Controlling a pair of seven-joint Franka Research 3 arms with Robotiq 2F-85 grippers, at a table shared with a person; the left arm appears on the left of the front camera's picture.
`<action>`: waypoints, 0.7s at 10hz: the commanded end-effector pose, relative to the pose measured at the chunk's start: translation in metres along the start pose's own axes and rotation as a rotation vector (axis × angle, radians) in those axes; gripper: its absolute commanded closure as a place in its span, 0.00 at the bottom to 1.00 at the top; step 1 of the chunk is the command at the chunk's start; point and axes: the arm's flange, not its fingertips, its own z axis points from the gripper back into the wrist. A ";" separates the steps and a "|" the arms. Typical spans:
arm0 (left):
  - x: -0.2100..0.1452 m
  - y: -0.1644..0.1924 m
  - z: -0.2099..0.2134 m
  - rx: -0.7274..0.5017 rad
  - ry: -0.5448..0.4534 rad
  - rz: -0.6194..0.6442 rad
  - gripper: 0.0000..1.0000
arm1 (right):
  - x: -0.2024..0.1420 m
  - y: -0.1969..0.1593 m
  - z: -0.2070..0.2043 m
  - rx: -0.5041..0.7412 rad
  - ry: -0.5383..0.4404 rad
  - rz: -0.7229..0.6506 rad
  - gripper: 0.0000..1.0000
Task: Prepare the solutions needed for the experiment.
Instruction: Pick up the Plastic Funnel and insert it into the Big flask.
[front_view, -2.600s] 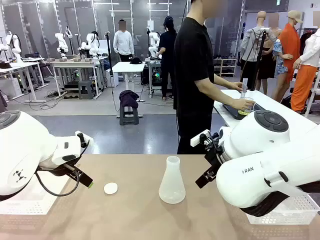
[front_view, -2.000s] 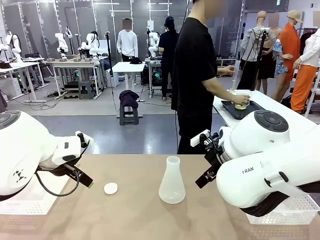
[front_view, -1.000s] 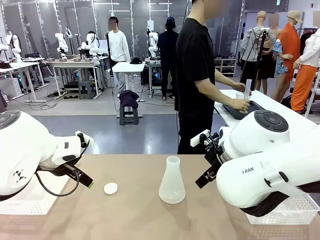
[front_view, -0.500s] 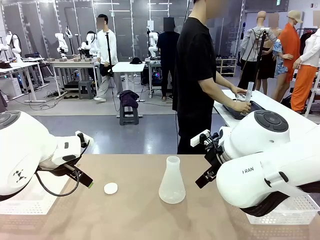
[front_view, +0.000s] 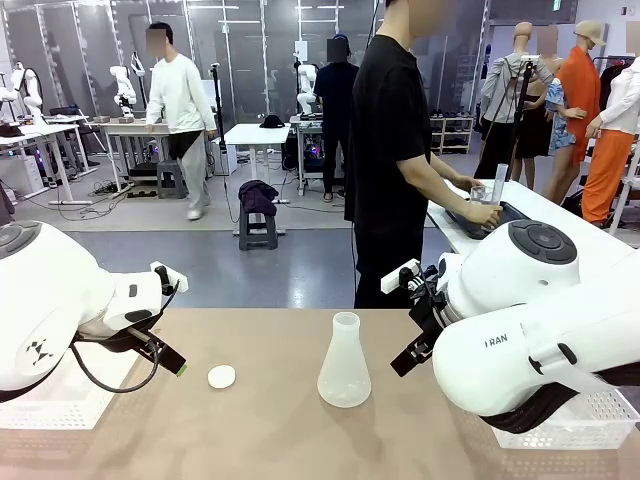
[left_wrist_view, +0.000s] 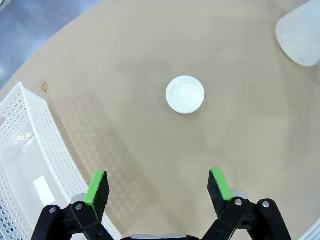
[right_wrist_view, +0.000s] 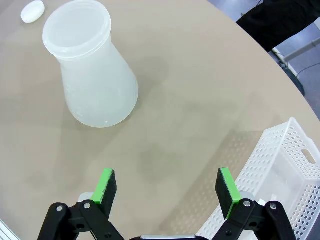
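Both arms hang low over the tan bench (front_view: 270, 430) and neither holds anything. The left gripper (left_wrist_view: 158, 182) has its jaws spread wide, with the small white round cap (left_wrist_view: 185, 94) lying flat on the bench a little ahead of them. The right gripper (right_wrist_view: 167, 186) also has its jaws spread wide. The frosted white plastic conical flask (right_wrist_view: 92, 75) stands upright ahead of it and to one side, and it looks empty. A white perforated plastic basket (right_wrist_view: 280, 165) sits just beside this gripper.

The solutions are not on the bench. The person in a black shirt (front_view: 390, 150) has turned toward a side table (front_view: 560, 215). Both hands work there over a dark tray (front_view: 470, 222), next to a clear upright tube (front_view: 499, 183). I judge the liquid is there, but it is too small to see.

Some things could go wrong from here. The flask is light and empty, so a finger that meets its sloped wall off-centre may push it over or make it slide. The cap is low and flat, so jaws closing on it may scrape the bench and flick it away. If the person brings liquid to pour while an arm moves near the flask neck, a small knock could spill it.
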 end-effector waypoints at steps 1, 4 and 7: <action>0.005 -0.002 0.005 -0.043 -0.005 -0.046 0.00 | 0.003 -0.006 0.008 0.040 -0.007 -0.002 0.00; 0.013 0.005 0.044 -0.082 -0.086 -0.043 0.00 | 0.008 -0.024 0.056 0.064 -0.115 -0.049 0.00; 0.020 0.014 0.086 -0.210 -0.178 0.023 0.00 | 0.010 -0.037 0.111 0.114 -0.220 -0.156 0.00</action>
